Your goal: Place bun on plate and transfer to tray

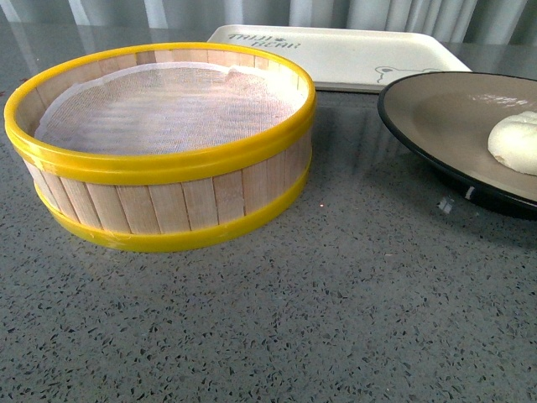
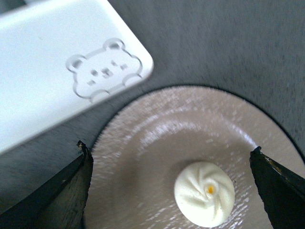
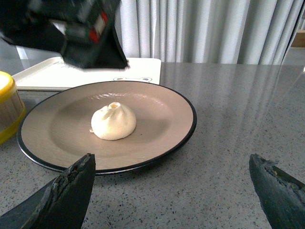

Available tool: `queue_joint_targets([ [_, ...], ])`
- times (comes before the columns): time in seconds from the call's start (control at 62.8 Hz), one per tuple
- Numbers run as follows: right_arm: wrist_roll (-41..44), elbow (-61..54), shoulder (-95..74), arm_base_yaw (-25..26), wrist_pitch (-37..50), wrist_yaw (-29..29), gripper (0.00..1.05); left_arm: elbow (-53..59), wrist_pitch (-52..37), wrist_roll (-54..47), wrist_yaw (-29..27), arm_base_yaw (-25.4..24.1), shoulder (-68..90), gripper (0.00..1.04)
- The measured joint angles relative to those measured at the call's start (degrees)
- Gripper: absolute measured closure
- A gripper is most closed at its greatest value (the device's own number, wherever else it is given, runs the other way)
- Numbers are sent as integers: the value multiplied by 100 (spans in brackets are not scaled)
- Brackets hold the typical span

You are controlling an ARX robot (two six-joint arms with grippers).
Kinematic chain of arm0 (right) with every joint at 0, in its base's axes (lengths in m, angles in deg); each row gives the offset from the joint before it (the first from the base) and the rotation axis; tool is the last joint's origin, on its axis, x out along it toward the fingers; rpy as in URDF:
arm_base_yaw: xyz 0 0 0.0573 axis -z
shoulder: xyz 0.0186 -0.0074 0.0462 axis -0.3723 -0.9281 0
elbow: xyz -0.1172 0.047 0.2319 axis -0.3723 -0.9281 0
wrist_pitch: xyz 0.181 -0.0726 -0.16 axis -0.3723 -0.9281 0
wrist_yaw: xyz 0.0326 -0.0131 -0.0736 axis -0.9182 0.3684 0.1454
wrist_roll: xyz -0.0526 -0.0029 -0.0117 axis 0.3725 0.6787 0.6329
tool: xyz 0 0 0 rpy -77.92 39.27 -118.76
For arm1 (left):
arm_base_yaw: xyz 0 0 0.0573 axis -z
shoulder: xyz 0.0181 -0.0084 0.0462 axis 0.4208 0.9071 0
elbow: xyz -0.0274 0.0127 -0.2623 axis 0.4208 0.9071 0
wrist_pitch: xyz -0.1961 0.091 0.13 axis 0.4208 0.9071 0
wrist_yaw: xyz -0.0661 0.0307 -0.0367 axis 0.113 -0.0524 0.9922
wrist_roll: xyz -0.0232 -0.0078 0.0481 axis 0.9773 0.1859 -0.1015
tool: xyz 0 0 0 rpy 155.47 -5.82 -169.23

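Observation:
The white pleated bun (image 1: 518, 141) (image 2: 204, 192) (image 3: 114, 121) lies on the beige plate with a black rim (image 1: 436, 109) (image 2: 157, 129) (image 3: 157, 109), which rests on the grey counter. Behind the plate lies the off-white tray with a bear face (image 1: 336, 54) (image 2: 47, 57) (image 3: 138, 69). My left gripper (image 2: 171, 150) hangs open above the plate, the bun between its spread fingers and untouched. In the right wrist view the left arm (image 3: 76, 28) shows above the plate. My right gripper (image 3: 171, 162) is open low over the counter, just short of the plate's rim.
A yellow-rimmed wooden steamer basket (image 1: 159, 143) (image 3: 7, 107) lined with white cloth stands left of the plate. Grey speckled counter (image 1: 336, 319) stretches in front. Curtains hang behind the table.

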Motion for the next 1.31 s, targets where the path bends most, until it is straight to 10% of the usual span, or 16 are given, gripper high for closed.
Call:
queue_joint_targets([
  [0.542, 0, 0, 0, 0, 0, 0, 9, 2981, -743, -136, -1126, -675, -3740, 7],
  [0.637, 0, 0, 0, 0, 0, 0, 9, 4105, -2070, -310, -1945, -898, -4461, 22],
  [0.844, 0, 0, 0, 0, 0, 0, 9, 6828, -3263, -398, -861, -2535, -6620, 60],
  [1.067, -2, 0, 0, 0, 0, 7, 9, 8249, -3639, -424, 35, -3263, -7444, 99],
  [1.306, -2, 0, 0, 0, 0, 0, 9, 9084, -3805, -439, 527, -3856, -8150, 101],
])
